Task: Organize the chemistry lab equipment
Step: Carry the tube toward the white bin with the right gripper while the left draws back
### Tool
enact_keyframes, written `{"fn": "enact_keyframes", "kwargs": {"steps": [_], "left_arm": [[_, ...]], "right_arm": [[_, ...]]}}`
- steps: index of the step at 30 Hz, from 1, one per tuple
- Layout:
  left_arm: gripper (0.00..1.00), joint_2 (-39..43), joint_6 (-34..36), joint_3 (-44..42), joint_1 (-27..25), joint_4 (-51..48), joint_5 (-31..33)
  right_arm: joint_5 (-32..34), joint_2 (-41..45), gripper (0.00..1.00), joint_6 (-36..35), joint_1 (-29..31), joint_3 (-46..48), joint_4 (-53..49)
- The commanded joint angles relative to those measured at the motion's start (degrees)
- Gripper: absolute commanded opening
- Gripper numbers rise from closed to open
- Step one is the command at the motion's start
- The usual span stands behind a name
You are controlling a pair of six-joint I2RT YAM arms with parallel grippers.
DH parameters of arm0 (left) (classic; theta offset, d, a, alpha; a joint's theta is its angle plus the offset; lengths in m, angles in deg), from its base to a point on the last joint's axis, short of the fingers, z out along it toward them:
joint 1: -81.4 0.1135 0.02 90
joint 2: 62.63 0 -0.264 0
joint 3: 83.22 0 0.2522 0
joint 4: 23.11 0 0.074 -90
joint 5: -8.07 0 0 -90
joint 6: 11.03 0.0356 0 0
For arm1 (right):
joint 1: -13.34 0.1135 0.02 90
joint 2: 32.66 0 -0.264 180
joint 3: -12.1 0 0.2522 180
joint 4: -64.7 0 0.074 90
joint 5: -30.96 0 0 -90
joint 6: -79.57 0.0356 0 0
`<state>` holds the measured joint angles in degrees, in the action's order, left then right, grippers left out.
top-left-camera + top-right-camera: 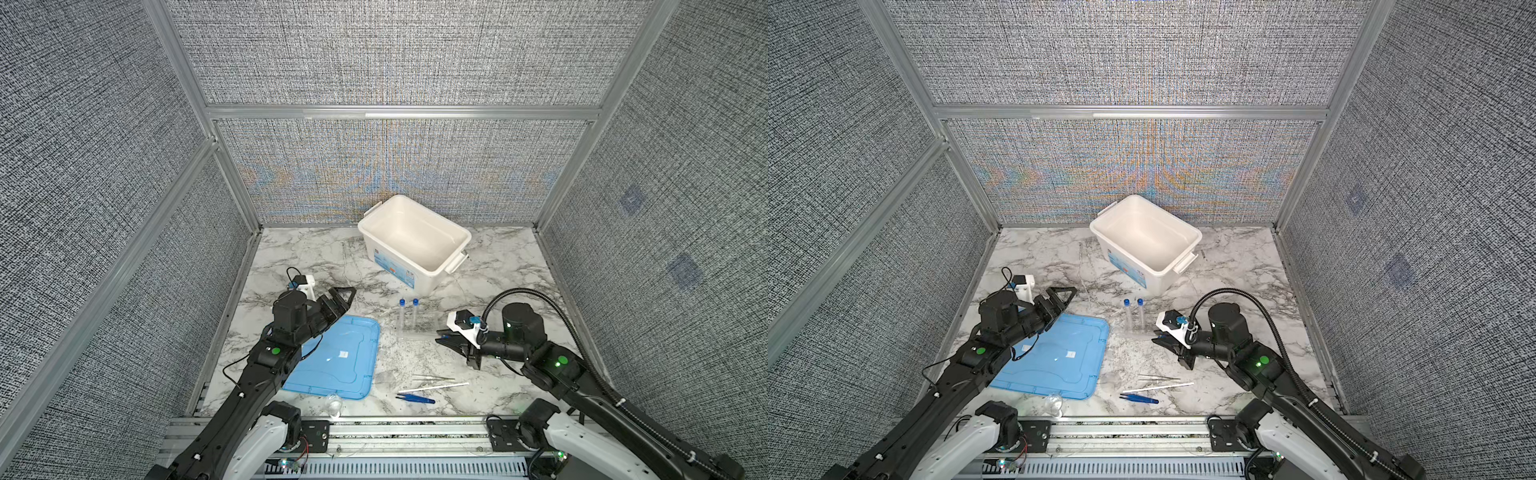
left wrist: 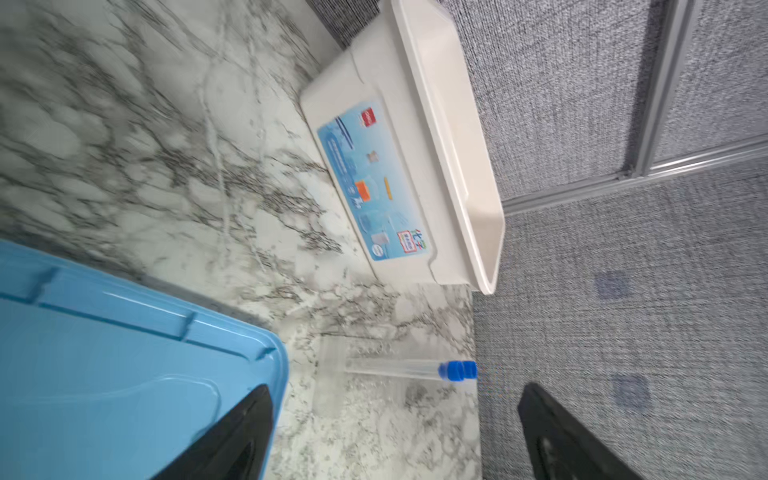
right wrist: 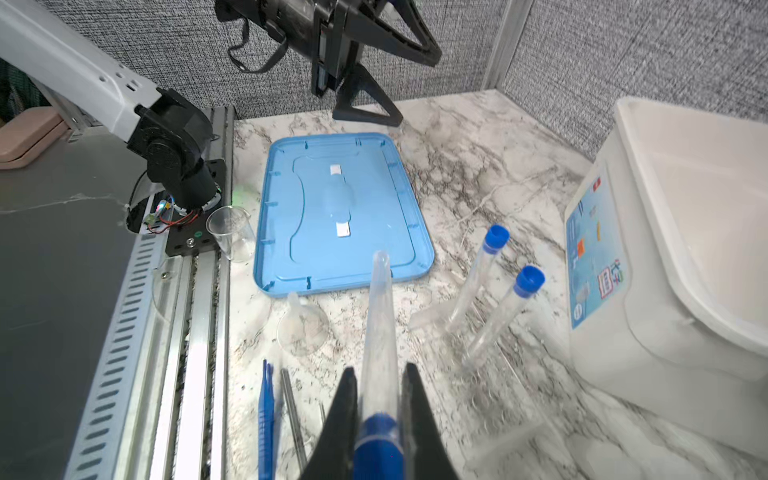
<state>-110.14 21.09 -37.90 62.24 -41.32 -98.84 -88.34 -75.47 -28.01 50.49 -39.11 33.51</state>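
**A:** What is on the left?

**B:** The left end effector hangs over the 12 o'clock edge of the flat light-blue plastic lid. Its jaws are spread wide with nothing between them. The lid lies on the marbled tabletop. A small clear glass beaker stands at the lid's 6 o'clock edge.

**A:** And in the middle?

**B:** At 3 o'clock from the lid, the clear plastic rack holds two slim clear blue-capped tubes upright, side by side. The large white plastic tub stands at 12 o'clock from the rack. At 6 o'clock from the rack lie the silver metal tweezers, the thin white stick and the blue plastic tweezers. They are close together, and I cannot tell whether they touch.

**A:** And the right?

**B:** The right end effector is just at 3 o'clock of the rack. It is clamped on a third blue-capped tube near the cap, and the clear body points toward 9 o'clock.
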Motion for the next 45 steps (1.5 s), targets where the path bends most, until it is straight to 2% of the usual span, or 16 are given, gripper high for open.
{"fn": "enact_keyframes", "kwargs": {"steps": [1,9,16,22,29,36,45], "left_arm": [[0.94,0.06,5.83,0.1,0.18,-4.45,6.84],[0.94,-4.61,12.06,-0.41,0.18,-1.92,8.66],[0.93,-6.95,18.55,-4.96,0.23,5.0,16.09],[0.93,-10.0,24.32,-6.29,0.18,8.49,10.73],[0.93,-12.12,30.48,-8.44,0.18,10.86,10.68],[0.93,-10.04,31.29,-10.67,0.25,12.22,10.99],[0.93,-11.41,30.55,-10.98,0.18,13.59,10.07]], "right_arm": [[6.26,-1.21,0.12,-1.87,0.02,-3.77,-16.78],[13.71,-7.55,0.12,-6.78,-0.53,-14.41,-28.28],[17.67,-18.64,0.12,-11.89,-2.95,-26.09,-36.81],[17.42,-30.0,0.12,-14.51,-4.36,-36.68,-43.28],[18.23,-39.66,0.13,-15.54,-4.58,-44.55,-45.04],[18.32,-47.65,0.13,-17.42,-5.15,-52.85,-50.13],[16.01,-53.2,0.13,-18.74,-5.5,-56.53,-51.08]]}}
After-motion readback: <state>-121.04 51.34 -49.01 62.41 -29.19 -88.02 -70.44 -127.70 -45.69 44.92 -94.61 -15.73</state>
